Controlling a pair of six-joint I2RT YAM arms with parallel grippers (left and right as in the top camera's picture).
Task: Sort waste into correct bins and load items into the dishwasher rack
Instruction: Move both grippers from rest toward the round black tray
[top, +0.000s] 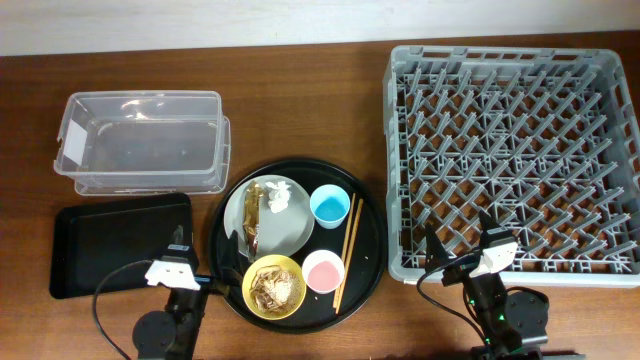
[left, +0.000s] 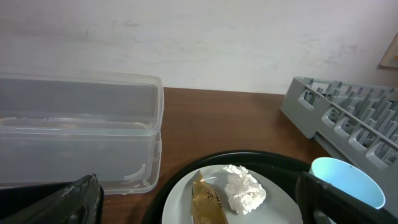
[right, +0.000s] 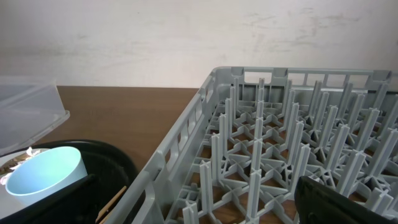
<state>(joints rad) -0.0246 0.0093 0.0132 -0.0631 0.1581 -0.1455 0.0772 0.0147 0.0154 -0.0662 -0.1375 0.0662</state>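
A grey-white plate (top: 290, 228) on a round black tray (top: 365, 262) holds a golden-brown wrapper (top: 253, 212) and a crumpled white tissue (top: 278, 196); both show in the left wrist view, the wrapper (left: 205, 202) next to the tissue (left: 244, 188). A yellow bowl (top: 276, 286) holds brownish food scraps. A light-blue cup (top: 328, 206) and a pink cup (top: 323, 270) stand beside them. The clear tub (top: 140, 140) and the black rectangular tray (top: 110, 240) lie at the left. The grey rack (top: 510, 160) is at the right. My left gripper (top: 205, 250) is open and empty at the round tray's front left. My right gripper (top: 460, 240) is open and empty over the rack's front edge.
Wooden chopsticks (top: 349, 250) lie on the round tray right of the cups. A pale wall runs along the table's far edge. Bare wood shows between the round tray and the rack.
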